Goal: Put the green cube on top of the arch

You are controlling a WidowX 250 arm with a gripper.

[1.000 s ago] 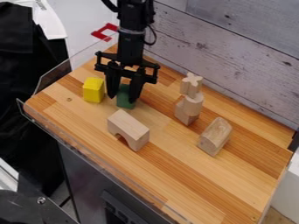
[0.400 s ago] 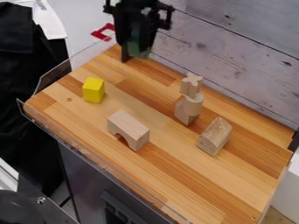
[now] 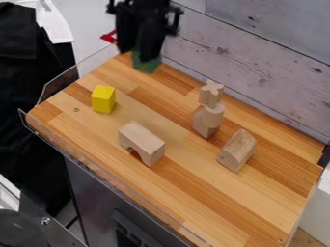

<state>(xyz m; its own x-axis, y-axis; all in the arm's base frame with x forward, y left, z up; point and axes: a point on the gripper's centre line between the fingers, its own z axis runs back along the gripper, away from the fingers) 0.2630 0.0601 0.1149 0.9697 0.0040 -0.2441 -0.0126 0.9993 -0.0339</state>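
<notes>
One green cube point(image 3: 147, 65) held high over the tabletop

Four other wooden things share the tabletop point(image 3: 193, 193): a yellow block point(image 3: 103, 99) near the clear side guard point(image 3: 61, 85), the arch point(image 3: 142, 144) standing upright, a stack point(image 3: 209, 110) topped by a cross-shaped piece, and a rounded block point(image 3: 237, 150) just beside that stack. The gripper point(image 3: 137, 55) hangs near the plank wall point(image 3: 258, 77), pinching the cube, whose lower part shows beneath its fingertips, well apart from the arch.

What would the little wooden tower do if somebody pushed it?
The wooden tower would probably topple, being tall and narrow. Its pieces look simply stacked, so they might come apart. The round middle piece could roll once it's down.
</notes>
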